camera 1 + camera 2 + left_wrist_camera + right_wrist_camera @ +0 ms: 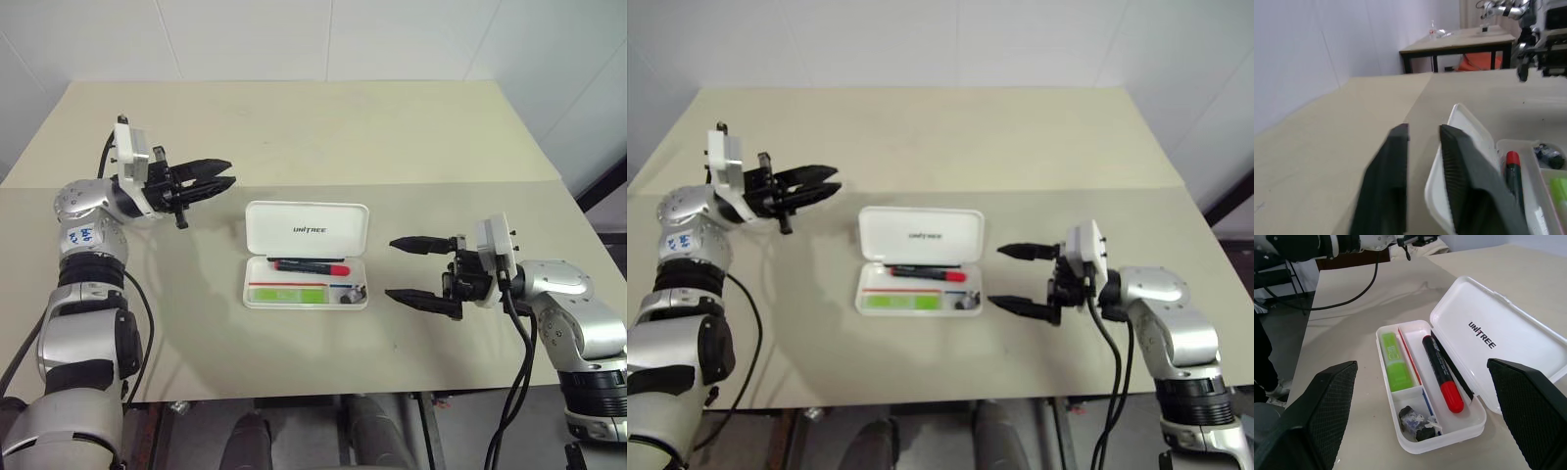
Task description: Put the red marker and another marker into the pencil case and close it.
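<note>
- The pencil case (306, 257) lies open on the worktop (294, 127) between the two arms, its lid (307, 230) folded back flat on the far side with the lettering facing up.
- The red marker (1442, 373) already lies in the long compartment next to the hinge; the light-green marker (1395, 361) lies in the front compartment. A small dark lump (1418, 423) sits in the small end compartment.
- Judged from this, both markers are in and only closing remains.
- The left gripper (223, 175) hovers above the worktop near the lid's far left corner, fingers nearly together with a narrow gap, gripping nothing.
- The right gripper (409, 270) hangs just beside the case's right end, fingers spread wide, empty.
- To close well, one gripper should get a fingertip under the lid's far edge and swing it over the hinge towards the robot, while the other steadies the base so the light case does not slide.
- Press down near the front rim to latch it; check that no marker sticks up above the walls first.
</note>
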